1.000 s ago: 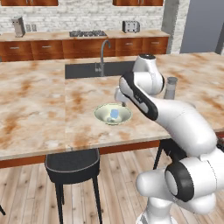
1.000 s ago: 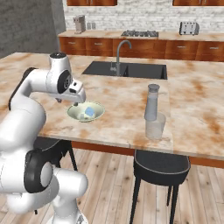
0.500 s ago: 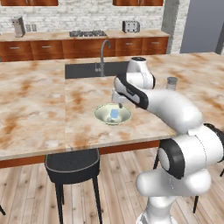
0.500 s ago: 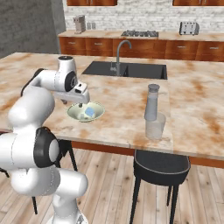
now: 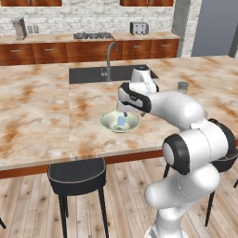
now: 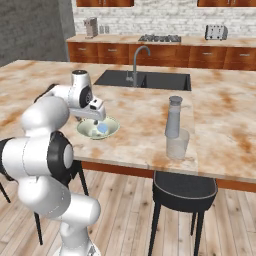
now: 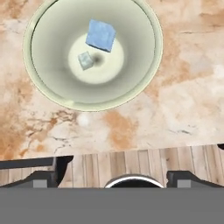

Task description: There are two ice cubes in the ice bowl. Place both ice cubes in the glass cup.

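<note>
While your arm has swung in from the right of the left base view over the last second, bringing the hand from beside the ice bowl [image 5: 120, 122] to directly above it, the gripper [image 6: 97, 116] now hangs over the bowl with its jaws spread wide and nothing between them. You can see in the hand view that the bowl sits in the upper half of the frame, slightly left of centre, with both ice cubes lying in its pale bottom: the larger ice cube [image 7: 101, 35] toward the top and the smaller ice cube [image 7: 85, 60] just below and left of it, near but apart. So neither cube has been picked up yet. The glass cup [image 6: 177, 144] stands well apart at centre right of the right base view, in front of the grey-topped shaker [image 6: 173, 117]. You're lined up for a first descent, I judge.
</note>
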